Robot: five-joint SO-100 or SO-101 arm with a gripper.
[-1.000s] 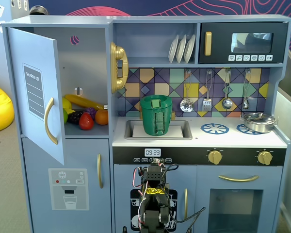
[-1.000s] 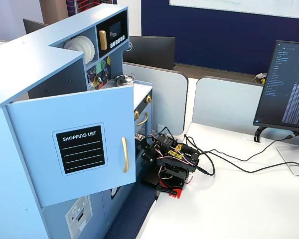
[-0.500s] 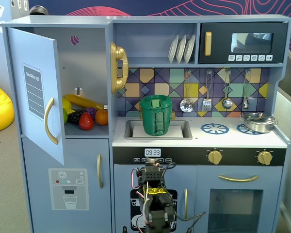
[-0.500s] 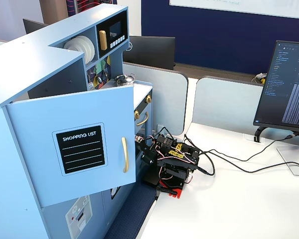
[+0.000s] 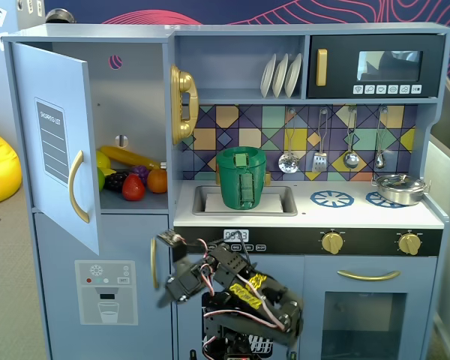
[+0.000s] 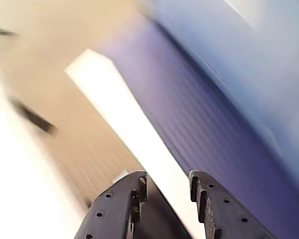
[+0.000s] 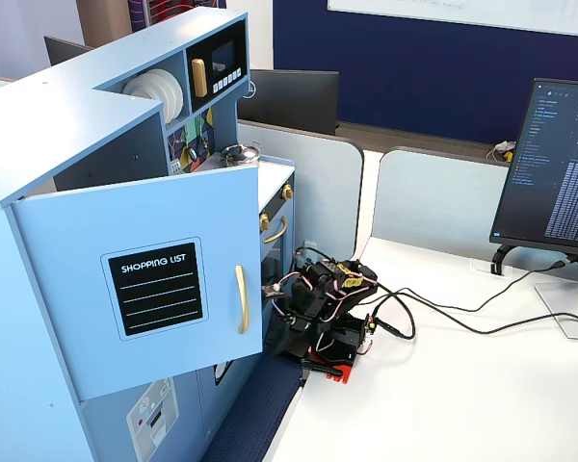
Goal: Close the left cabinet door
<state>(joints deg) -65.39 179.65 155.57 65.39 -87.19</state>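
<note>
The left cabinet door (image 5: 56,142) is light blue with a black "SHOPPING LIST" panel and a curved gold handle (image 5: 76,186). It stands swung wide open to the left in a fixed view. It also shows in the other fixed view (image 7: 144,279), its handle (image 7: 240,299) facing out. My gripper (image 5: 166,264) is low in front of the kitchen, below and right of the door's free edge, apart from it. It is open and empty. In the wrist view the gripper (image 6: 168,177) shows two dark fingers (image 6: 122,201) with a gap; the background is motion-blurred.
Toy fruit (image 5: 133,180) lies in the open compartment. A gold phone (image 5: 182,101) hangs beside it and a green pot (image 5: 241,177) sits in the sink. The water-dispenser door (image 5: 106,292) is below. The arm's base (image 7: 332,346), cables and a monitor (image 7: 557,164) are on the white desk.
</note>
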